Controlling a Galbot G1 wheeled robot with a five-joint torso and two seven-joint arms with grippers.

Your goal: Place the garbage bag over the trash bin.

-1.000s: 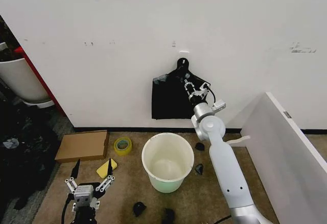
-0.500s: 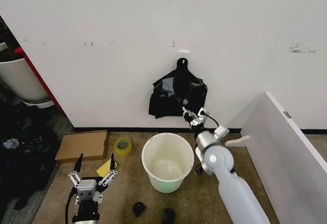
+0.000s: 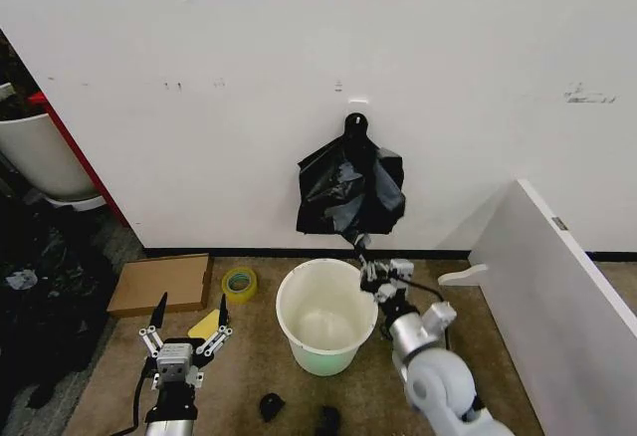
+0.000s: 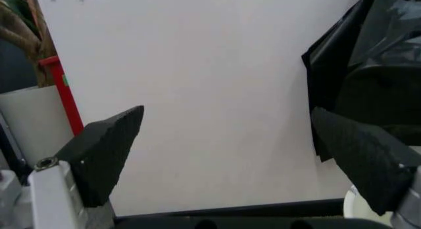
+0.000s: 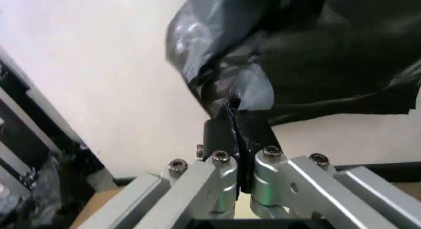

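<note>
The garbage bag (image 3: 350, 189) hangs crinkled and glossy black against the wall, drawn out of the black bundle whose loop handle (image 3: 355, 123) sits on a wall hook. Its lower tip runs down into my right gripper (image 3: 369, 265), which is shut on it just above the far rim of the trash bin (image 3: 326, 317). In the right wrist view the gripper (image 5: 235, 133) pinches a fold of the bag (image 5: 309, 56). The bin is white, round and stands upright on the floor. My left gripper (image 3: 189, 323) is open, held well above the floor at the bin's left; its wrist view shows the fingers (image 4: 105, 150) wide apart.
A cardboard box (image 3: 161, 284), a yellow tape roll (image 3: 239, 283) and a yellow sponge (image 3: 203, 328) lie left of the bin. Small black scraps (image 3: 271, 405) lie around it. A white board (image 3: 557, 297) leans at the right. A larger white tub (image 3: 40, 157) stands far left.
My right gripper has come down from the bundle to the bin's far rim, pulling the bag out crumpled. The left gripper has shifted slightly towards the bin.
</note>
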